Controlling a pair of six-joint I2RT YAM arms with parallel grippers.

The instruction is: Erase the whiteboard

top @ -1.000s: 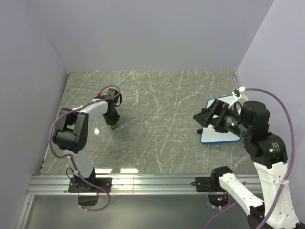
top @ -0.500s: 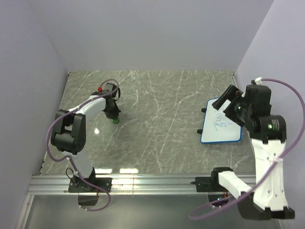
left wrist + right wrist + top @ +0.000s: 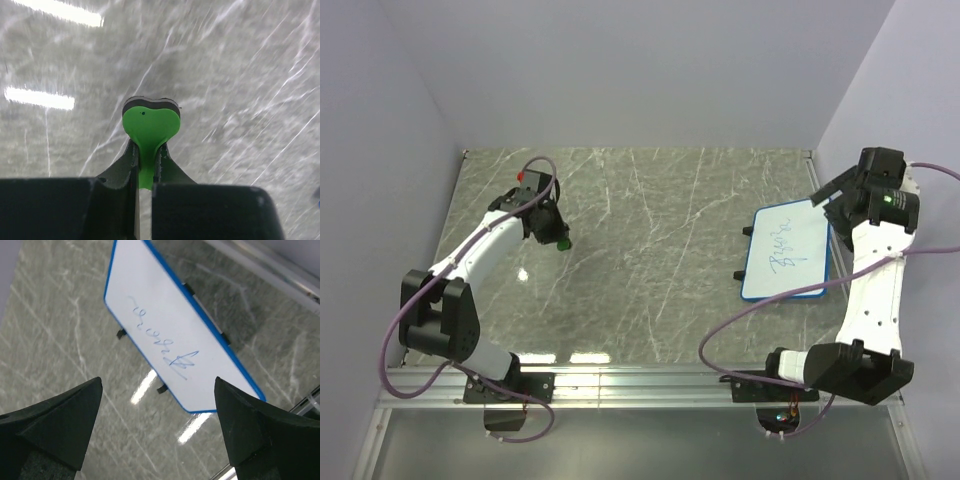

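The whiteboard [image 3: 788, 252] lies flat at the right of the table, white with a blue frame and small black feet, bearing a blue scribble. In the right wrist view it [image 3: 175, 335] lies below and ahead of the fingers. My right gripper [image 3: 834, 193] hangs open and empty in the air above the board's far right corner; its jaws stand wide apart [image 3: 157, 385]. My left gripper [image 3: 558, 236] is at the far left of the table, shut on a small green heart-shaped eraser [image 3: 150, 122] with a black underside, well above the table; the eraser also shows in the top view [image 3: 564, 243].
Grey marble tabletop [image 3: 650, 260] with pale walls at the back and both sides. A metal rail [image 3: 640, 385] runs along the near edge by the arm bases. The right arm's purple cable [image 3: 760, 310] loops beside the board's near edge.
My right arm has come down and swung back to the right, off the whiteboard, uncovering its scribble. My left arm has closed on the green eraser and lifted it off the table.
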